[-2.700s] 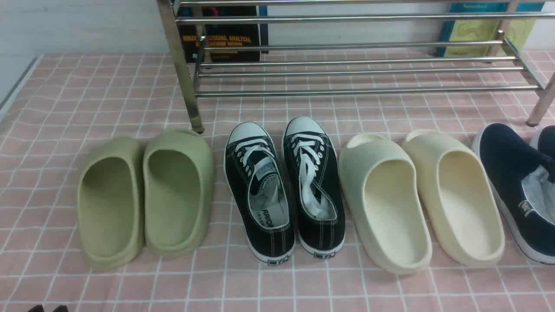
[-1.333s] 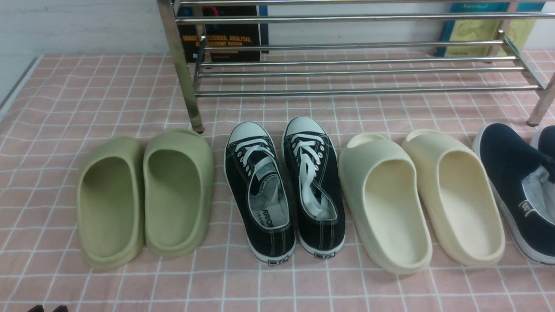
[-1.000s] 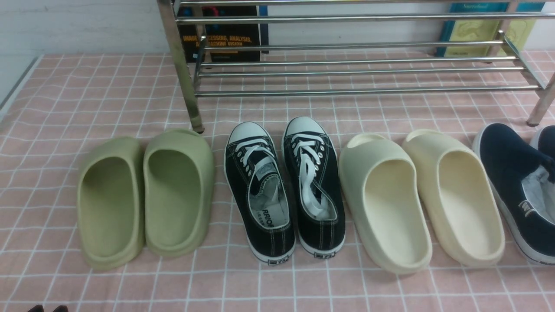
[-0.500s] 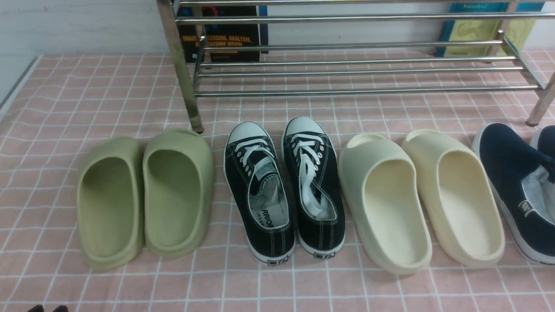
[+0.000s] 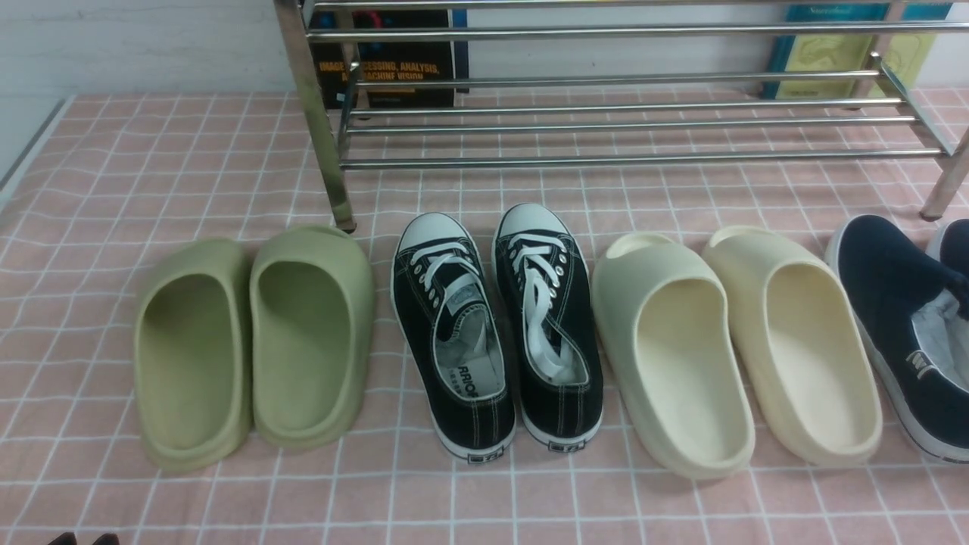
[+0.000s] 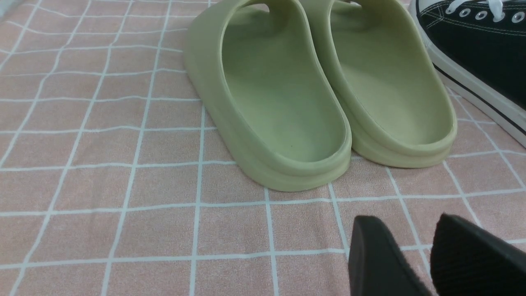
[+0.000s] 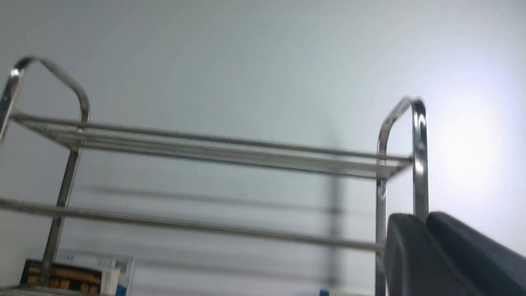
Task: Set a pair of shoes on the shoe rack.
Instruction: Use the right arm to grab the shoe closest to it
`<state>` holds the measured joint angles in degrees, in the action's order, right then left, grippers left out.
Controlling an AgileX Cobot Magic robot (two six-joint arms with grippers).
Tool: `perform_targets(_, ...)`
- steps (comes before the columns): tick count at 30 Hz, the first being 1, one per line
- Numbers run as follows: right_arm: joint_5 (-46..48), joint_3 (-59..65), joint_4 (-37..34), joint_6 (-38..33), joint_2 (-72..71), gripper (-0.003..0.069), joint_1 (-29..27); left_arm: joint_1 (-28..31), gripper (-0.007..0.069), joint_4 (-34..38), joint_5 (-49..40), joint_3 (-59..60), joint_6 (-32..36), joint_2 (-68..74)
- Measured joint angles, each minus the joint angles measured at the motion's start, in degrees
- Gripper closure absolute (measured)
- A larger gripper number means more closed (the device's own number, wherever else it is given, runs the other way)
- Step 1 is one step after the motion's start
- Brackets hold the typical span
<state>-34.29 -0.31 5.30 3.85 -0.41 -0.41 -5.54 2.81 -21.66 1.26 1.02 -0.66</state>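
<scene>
Navy slip-on shoes [image 5: 886, 303] at the far right edge of the front view, one cut by the border, its partner only a sliver in the corner; both down on the pink checked cloth [image 5: 151, 166], just in front of the shoe rack [image 5: 322, 136], which runs across the top of the frame; books [image 5: 394, 68] behind it. Along the row toward frame left: cream slides [image 5: 734, 341], black lace-up sneakers [image 5: 492, 325], green slides [image 5: 250, 341]. Left claw [image 6: 404, 230] low over the cloth near the green slides' heels, fingers slightly parted, nothing between them; right claw [image 7: 425, 220] up facing the rack, fingers nearly closed, a narrow gap between them, gripping nothing.
</scene>
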Motion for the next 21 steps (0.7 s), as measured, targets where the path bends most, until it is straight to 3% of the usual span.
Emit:
perform_targets(9,21.06,-13.48,1.13,-1.18,15.51,0.0576,0.0,0.0,0.0385,0.0,0.0,0.0,0.0,0.0)
perform_targets(14,36.83,-23.69,1.18,4.6,33.21,0.0571,0.0,0.0,0.0385,0.0,0.0,0.0,0.0,0.0)
perform_targets(21,40.5,-25.78,2.44,5.67,47.4,0.0561,0.0,0.0,0.0385,0.0,0.0,0.0,0.0,0.0)
